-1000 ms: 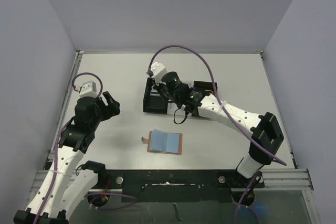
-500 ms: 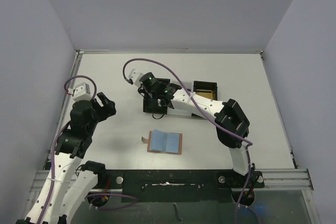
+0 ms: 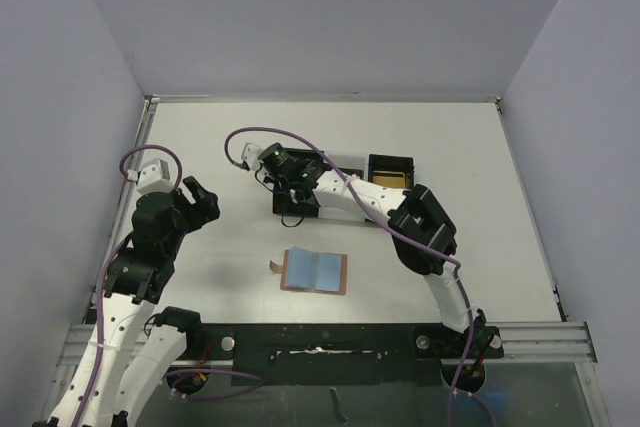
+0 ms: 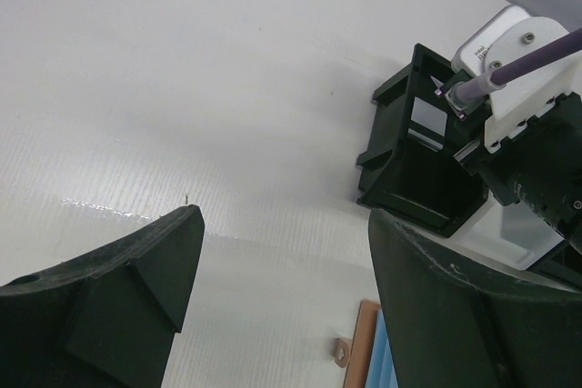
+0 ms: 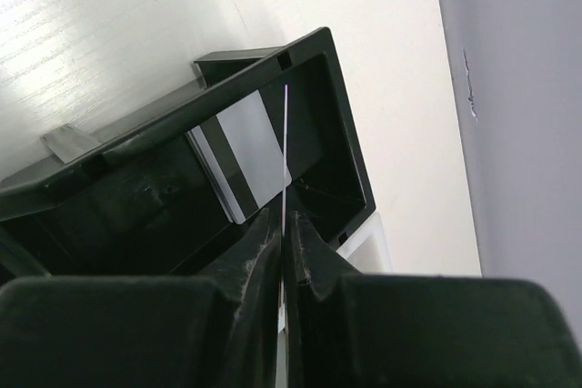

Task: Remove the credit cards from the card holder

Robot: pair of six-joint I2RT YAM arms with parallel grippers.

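The card holder point(image 3: 315, 271) lies open on the table, blue lining up, with its tab point(image 4: 343, 352) at the left. My right gripper point(image 3: 290, 183) is over the left black compartment of the tray point(image 3: 296, 207). In the right wrist view it point(image 5: 284, 221) is shut on a thin card point(image 5: 285, 147) seen edge-on, its colour unclear. A silver-grey card point(image 5: 242, 157) with a dark stripe leans inside that compartment and also shows in the left wrist view point(image 4: 427, 120). My left gripper point(image 3: 196, 203) is open and empty, left of the tray and over bare table.
The tray's right black compartment point(image 3: 391, 161) holds something gold-tinted. The tray's white middle point(image 4: 514, 229) shows beside the right wrist. The table's side rail point(image 3: 143, 137) runs along the left. The purple cable point(image 3: 240, 137) loops above the right wrist.
My right arm has come down over the tray's left compartment, turning its gripper. My left arm has drawn back slightly to the left. The wallet has not moved.
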